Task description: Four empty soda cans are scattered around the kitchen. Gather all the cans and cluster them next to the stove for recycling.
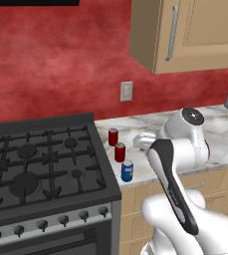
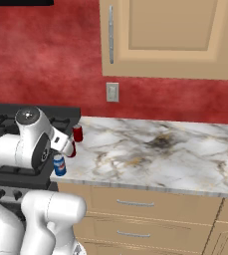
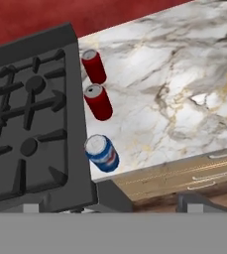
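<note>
A: Where are the cans rel. to the gripper?

B: Hand view; gripper (image 3: 144, 201) looks down from above; its two light grey finger tips (image 3: 114, 197) rise at 6 o'clock, set wide apart w/ nothing between them, so open and empty. Blue can (image 3: 101, 153) is the nearest, just up from the tips at approx. 11 o'clock; no contact.

A: And the red ones?

B: Nearer red can (image 3: 98, 101) lies beyond the blue one, same 11 o'clock line; far red can (image 3: 94, 66) further out again at 11; the three make a short row along the stove (image 3: 30, 124) edge, each apart from the next, all upright.

A: On the desk or on the stove?

B: On the desk (image 3: 184, 89), marble top, just beside the stove's right side; stove sits at 9 o'clock of the cans in the hand view.

A: Same from the base cams?

B: Left base view: far red can (image 1: 113, 136), nearer red can (image 1: 119, 152), blue can (image 1: 127, 171) run in a line toward the desk's front edge, stove (image 1: 41, 164) at their 9 o'clock; the arm's white links stand at 3 o'clock of them. Right base view: blue can (image 2: 59, 164) near the desk (image 2: 150, 149) front edge, a red can (image 2: 77, 133) behind it at 1 o'clock, part of the arm covering the space between; can't tell the third there.

A: Fourth can?

B: Can't tell; three are what I can place.
</note>
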You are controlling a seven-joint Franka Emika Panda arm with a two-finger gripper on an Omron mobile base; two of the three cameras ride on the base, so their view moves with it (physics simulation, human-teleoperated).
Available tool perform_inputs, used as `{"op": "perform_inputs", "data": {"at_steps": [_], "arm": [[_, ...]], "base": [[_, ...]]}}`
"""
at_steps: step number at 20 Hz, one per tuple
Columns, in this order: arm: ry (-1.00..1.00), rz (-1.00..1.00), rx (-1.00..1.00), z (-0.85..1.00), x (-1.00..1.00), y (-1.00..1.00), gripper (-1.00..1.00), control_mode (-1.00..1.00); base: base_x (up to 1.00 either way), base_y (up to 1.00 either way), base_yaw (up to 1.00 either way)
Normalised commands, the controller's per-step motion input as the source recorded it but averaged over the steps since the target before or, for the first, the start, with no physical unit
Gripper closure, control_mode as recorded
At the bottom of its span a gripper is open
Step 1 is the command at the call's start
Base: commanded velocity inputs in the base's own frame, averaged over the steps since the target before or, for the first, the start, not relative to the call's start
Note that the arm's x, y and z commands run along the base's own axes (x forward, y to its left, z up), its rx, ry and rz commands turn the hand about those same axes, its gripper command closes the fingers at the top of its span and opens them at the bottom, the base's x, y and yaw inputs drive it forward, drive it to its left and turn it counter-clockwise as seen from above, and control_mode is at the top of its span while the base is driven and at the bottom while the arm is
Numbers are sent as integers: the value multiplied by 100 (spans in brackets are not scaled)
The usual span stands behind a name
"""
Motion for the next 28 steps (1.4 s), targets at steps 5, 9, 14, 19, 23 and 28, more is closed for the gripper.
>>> {"op": "perform_inputs", "data": {"at_steps": [5,9,14,19,23,28], "arm": [[-5,0,0,18,-30,0,-100,-100],[-3,0,0,6,-27,0,-100,-100],[0,0,0,0,0,0,-100,100],[0,0,0,0,0,0,-100,100],[0,0,0,0,0,0,-100,100],[0,0,0,0,0,0,-100,100]], "base": [[0,0,0],[0,0,0],[-25,0,0],[-42,-8,0],[-19,-16,0],[-1,-11,3]]}}
